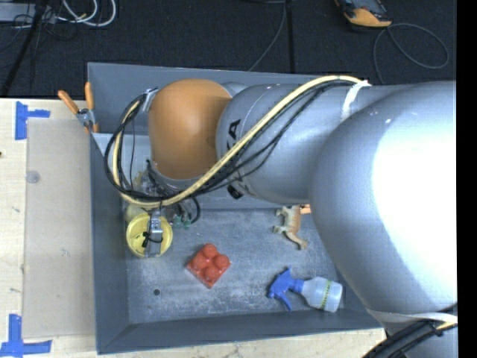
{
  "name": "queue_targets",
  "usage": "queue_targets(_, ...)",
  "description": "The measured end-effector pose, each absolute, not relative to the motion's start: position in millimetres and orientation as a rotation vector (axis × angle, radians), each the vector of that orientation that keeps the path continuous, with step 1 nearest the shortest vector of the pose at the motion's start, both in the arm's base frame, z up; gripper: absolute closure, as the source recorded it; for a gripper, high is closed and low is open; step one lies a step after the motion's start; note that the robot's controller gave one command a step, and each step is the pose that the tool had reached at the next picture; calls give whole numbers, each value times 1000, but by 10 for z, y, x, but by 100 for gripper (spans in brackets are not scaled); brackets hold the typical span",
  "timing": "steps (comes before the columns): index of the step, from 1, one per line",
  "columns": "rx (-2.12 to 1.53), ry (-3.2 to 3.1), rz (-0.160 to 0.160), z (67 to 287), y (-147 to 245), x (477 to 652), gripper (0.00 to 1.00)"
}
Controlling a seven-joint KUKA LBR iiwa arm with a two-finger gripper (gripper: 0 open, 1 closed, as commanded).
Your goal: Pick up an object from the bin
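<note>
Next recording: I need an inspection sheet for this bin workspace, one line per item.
Surface: grey metal bin, floor scuffed and speckled.
Job's things: yellow round thing at the bin's left, directly under the hand.
Clutter: red studded block mid-floor; blue-and-white spray bottle lying by the near wall; small tan animal figure beside the arm.
Grippers: hand low over the yellow round thing; open or shut cannot be told.
Cables: black and cream cables run along the arm and loop round the orange wrist cover.
Surroundings: dark floor beyond the bin with loose cords.
</note>
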State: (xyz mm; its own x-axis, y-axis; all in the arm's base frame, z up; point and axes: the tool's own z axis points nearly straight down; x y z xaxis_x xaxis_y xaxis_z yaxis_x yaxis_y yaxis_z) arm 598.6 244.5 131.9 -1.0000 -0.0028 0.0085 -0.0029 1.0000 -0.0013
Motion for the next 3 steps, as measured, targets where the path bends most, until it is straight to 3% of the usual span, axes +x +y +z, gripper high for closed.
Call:
queue_targets(1, -1, -3140, 0, 1367, 2437, 6006, 0)
queue_targets(2, 277, -3135, -14, 823, 2265, 5836, 100)
queue_targets(3, 276, -3135, -14, 823, 2264, 5836, 100)
